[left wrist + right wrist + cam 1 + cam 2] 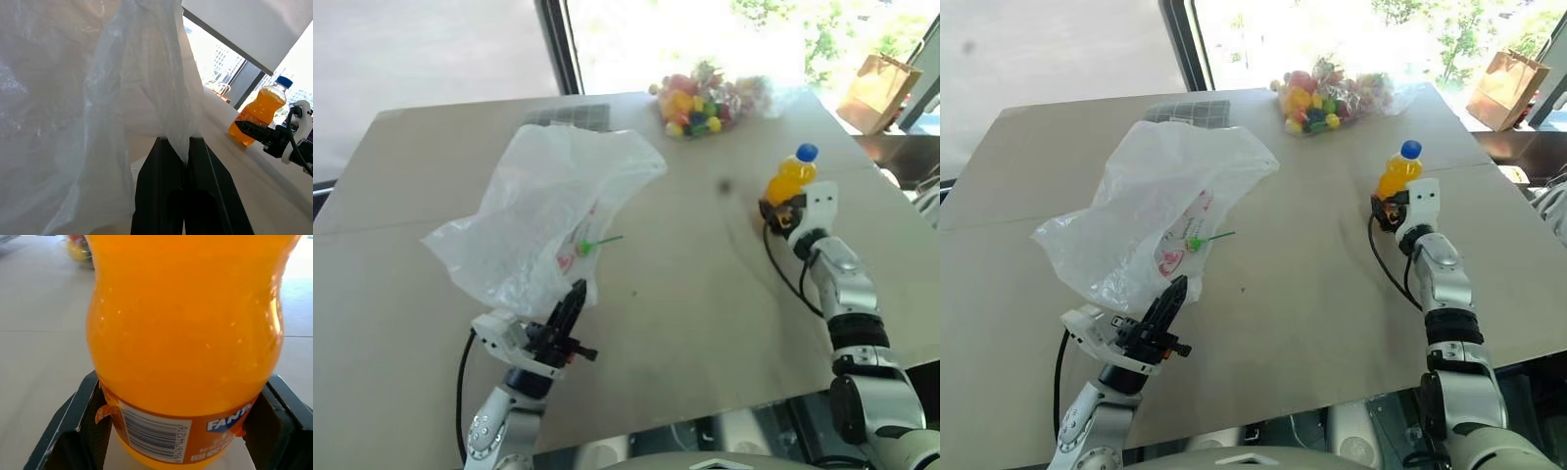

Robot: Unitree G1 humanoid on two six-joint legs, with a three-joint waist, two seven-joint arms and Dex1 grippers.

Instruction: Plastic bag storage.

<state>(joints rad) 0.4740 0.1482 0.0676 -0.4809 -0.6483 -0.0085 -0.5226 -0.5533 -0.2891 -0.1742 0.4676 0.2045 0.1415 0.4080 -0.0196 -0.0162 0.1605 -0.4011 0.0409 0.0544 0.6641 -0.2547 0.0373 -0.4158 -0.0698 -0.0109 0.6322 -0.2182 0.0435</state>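
Left gripper pinches the plastic bag; right gripper grips a Fanta bottle.

The translucent white plastic bag, its red print too crumpled to read, lies heaped on the tabletop well to the left of the bottle, its near edge clenched between the left fingers. The upright orange bottle, blue-capped, shows "FANTA" and a barcode on its label; the right fingers flank its base, gripping it. A clear bag of colourful balls lies beyond the bottle.
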